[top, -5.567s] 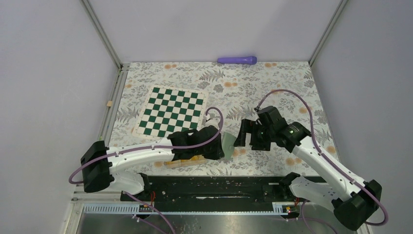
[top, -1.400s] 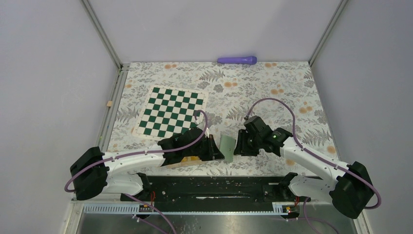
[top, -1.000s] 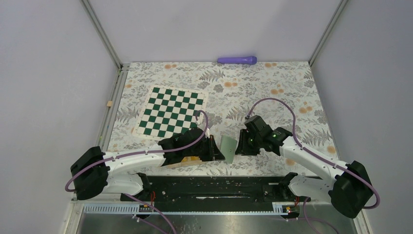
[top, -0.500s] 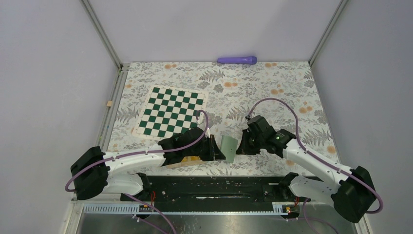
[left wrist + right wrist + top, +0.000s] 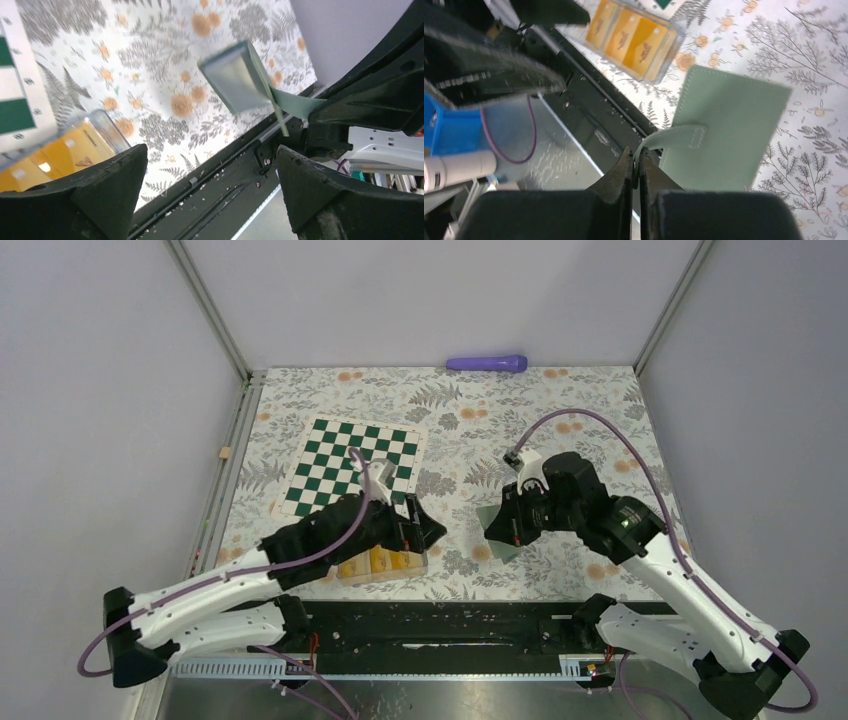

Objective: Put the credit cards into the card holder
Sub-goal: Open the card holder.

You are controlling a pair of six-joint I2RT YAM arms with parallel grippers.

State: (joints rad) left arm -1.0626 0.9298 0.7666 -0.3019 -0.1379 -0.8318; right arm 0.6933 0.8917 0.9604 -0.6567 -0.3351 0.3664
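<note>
Right wrist: dark marks [image 5: 644, 51] on orange credit cards [image 5: 631, 42] (too small to read)

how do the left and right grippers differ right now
The left gripper stands wide open and empty; the right gripper is shut on the strap of the card holder. The left hangs by the clear box; the right is over bare floral mat. Both are black.
</note>
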